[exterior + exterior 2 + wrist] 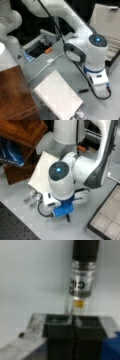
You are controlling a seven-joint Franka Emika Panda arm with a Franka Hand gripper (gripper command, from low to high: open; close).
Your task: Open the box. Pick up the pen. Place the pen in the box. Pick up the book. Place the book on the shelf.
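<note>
In the wrist view my gripper [73, 324] is shut on the pen [82, 277]. Its black pads [60, 335] meet around the pen's thin end, and the black and silvery barrel sticks out over the grey table. Both front views have the arm's hand covering the fingers, and only a short black piece of the pen [83, 90] [68, 218] shows. The box [113, 50] [107, 220] stands open, with its lid [107, 20] raised and its divided interior bare. The white spiral-bound book [57, 97] [42, 170] lies flat on the table beside the brown wooden shelf [15, 95] [22, 130].
A white cable [41, 71] crosses the table toward a black recess [37, 50] with an orange item [48, 50] beside it. Small metal pieces [78, 115] [32, 197] lie by the book's corner. A blue item [10, 155] sits under the shelf. A black perforated board [12, 227] borders the table.
</note>
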